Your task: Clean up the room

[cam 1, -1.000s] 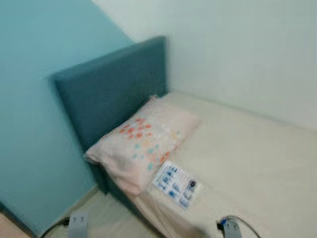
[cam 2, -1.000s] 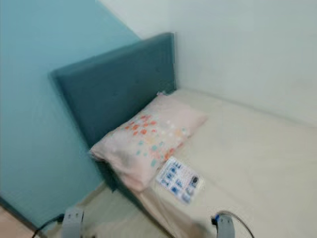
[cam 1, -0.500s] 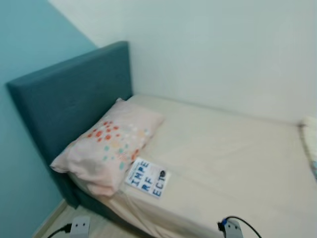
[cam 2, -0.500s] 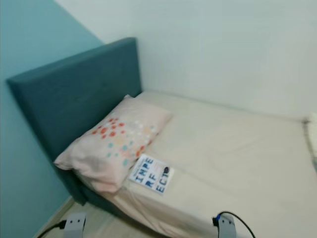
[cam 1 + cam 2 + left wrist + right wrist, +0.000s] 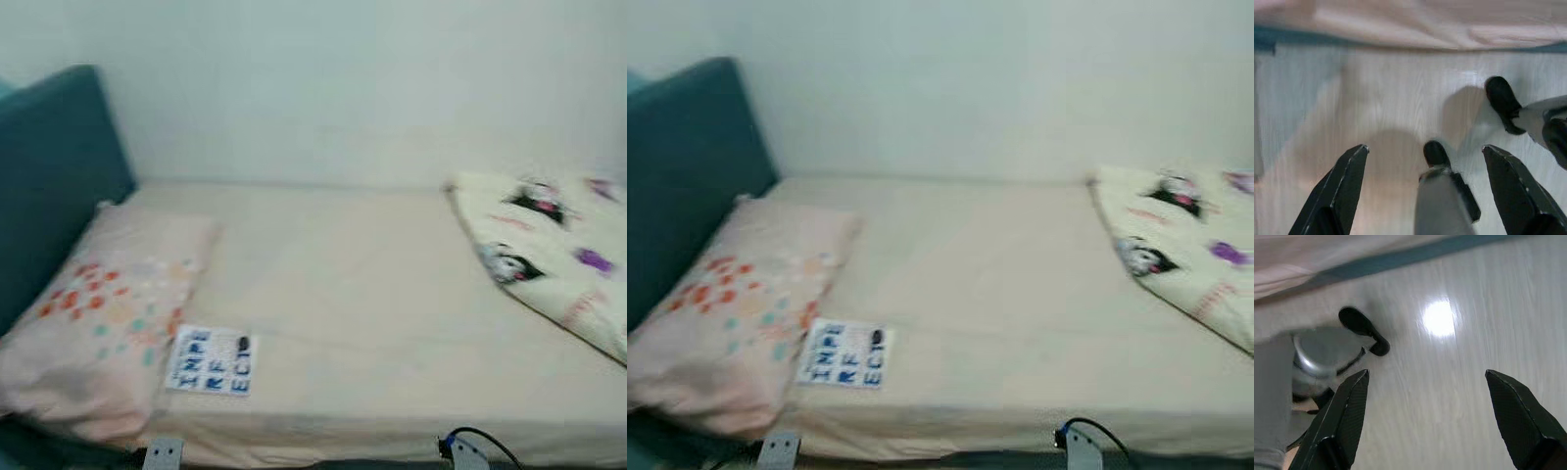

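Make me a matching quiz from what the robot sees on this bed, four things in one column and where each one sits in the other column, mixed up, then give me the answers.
Things:
1. pillow
2. book
3. cartoon blanket
4. headboard

Places:
A. upright at the bed's left end, behind the pillow
B. spread over the bed's right end
C. at the left end of the mattress, against the headboard
D. flat on the mattress near its front edge, just right of the pillow

Pairs: 1-C, 2-D, 3-B, 4-A
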Controlling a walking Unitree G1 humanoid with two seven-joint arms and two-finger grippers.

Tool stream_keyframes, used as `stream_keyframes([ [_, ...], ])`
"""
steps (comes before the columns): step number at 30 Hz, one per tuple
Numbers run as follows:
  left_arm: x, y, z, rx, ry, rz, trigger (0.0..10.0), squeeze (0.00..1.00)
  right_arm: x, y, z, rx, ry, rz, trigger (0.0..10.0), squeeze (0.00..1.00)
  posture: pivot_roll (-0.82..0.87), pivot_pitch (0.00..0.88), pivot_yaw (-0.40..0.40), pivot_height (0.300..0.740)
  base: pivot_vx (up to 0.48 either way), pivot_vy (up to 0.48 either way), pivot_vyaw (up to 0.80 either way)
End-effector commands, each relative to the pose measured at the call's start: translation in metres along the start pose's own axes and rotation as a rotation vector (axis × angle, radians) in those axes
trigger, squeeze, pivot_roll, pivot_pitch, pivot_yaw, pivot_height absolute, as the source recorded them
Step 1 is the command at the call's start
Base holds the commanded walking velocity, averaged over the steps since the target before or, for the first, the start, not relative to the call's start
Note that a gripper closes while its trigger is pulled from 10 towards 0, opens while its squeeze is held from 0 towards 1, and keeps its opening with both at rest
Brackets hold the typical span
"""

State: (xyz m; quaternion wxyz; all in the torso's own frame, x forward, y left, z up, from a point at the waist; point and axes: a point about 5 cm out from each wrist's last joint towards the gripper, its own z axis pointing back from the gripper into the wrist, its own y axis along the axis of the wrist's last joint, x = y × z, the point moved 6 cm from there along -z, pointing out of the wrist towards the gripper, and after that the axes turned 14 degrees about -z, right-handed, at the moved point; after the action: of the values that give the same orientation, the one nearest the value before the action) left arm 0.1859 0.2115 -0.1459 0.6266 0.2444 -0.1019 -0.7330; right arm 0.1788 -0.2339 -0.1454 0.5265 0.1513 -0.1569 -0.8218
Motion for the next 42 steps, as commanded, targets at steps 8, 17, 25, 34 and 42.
stream_keyframes([
  [8, -0.002, -0.003, 0.000, -0.008, -0.001, -0.039, 10.0, 0.00, 0.003, -0.003, 0.000, -0.009, -0.028, 0.012, 10.0, 0.00, -0.20, 0.000, -0.002, 0.740, 0.000, 0.000, -0.76],
  [17, -0.002, -0.005, 0.000, -0.015, 0.001, -0.052, 10.0, 0.00, 0.005, -0.006, 0.000, -0.018, -0.035, 0.017, 10.0, 0.00, -0.21, 0.000, -0.002, 0.740, 0.000, 0.000, -0.76],
  [25, -0.002, -0.008, 0.001, -0.022, 0.003, -0.061, 10.0, 0.00, 0.006, -0.007, 0.000, -0.022, -0.035, 0.015, 10.0, 0.00, -0.21, 0.000, -0.001, 0.740, 0.000, 0.000, -0.76],
  [34, -0.006, -0.016, 0.001, -0.062, 0.010, -0.058, 10.0, 0.00, -0.009, -0.006, 0.000, -0.009, 0.042, -0.021, 10.0, 0.00, -0.21, 0.000, 0.000, 0.740, 0.000, -0.223, -0.34],
  [42, -0.015, -0.025, 0.002, -0.109, 0.044, -0.050, 10.0, 0.00, -0.022, 0.012, -0.001, 0.051, 0.100, 0.014, 10.0, 0.00, -0.19, 0.000, 0.006, 0.740, 0.000, -0.472, 0.00],
])
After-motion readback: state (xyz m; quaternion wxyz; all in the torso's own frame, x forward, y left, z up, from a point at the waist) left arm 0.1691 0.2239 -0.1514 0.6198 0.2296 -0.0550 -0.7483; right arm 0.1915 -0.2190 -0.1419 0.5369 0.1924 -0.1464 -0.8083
